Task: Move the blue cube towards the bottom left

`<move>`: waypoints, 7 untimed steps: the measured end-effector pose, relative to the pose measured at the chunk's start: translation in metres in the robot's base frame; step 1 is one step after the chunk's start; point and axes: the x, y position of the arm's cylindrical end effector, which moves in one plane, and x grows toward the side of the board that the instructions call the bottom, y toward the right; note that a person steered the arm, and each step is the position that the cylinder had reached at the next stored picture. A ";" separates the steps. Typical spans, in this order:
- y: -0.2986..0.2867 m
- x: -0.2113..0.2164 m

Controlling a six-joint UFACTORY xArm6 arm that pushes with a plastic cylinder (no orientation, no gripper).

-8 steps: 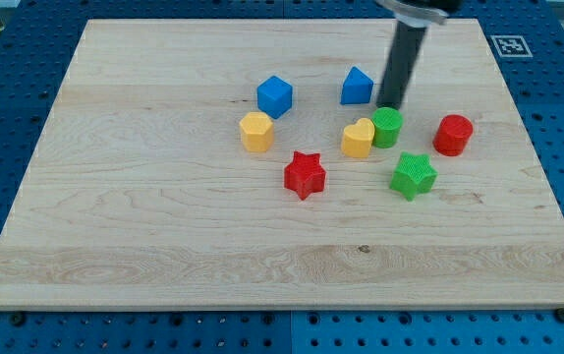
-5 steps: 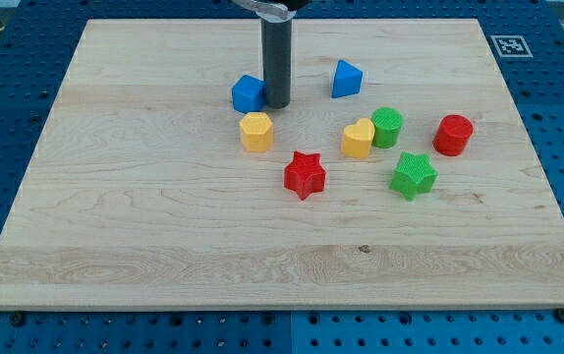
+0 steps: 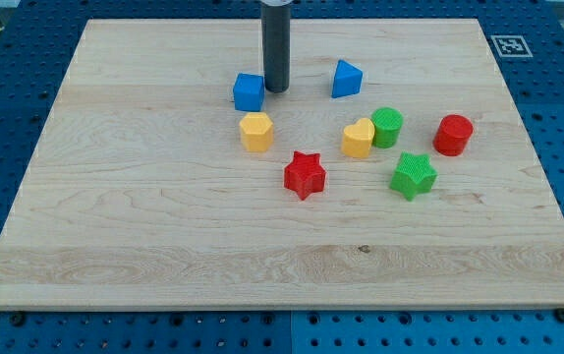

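The blue cube [image 3: 249, 91] sits on the wooden board [image 3: 164, 246] in the upper middle. My tip [image 3: 276, 90] is on the board just to the cube's right, close to or touching its upper right side. A yellow block [image 3: 256, 131] lies directly below the cube.
A second blue block [image 3: 347, 79] lies to the tip's right. A yellow heart [image 3: 358, 139] touches a green cylinder [image 3: 387, 127]. A red cylinder [image 3: 453, 134], a green star [image 3: 414, 175] and a red star [image 3: 305, 174] lie lower right.
My tip swept left from beside the right blue block, pushed the blue cube left, then drew back slightly upward. The right blue block shifted a little up and left.
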 end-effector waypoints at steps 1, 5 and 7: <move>-0.016 0.001; -0.064 0.011; -0.059 0.037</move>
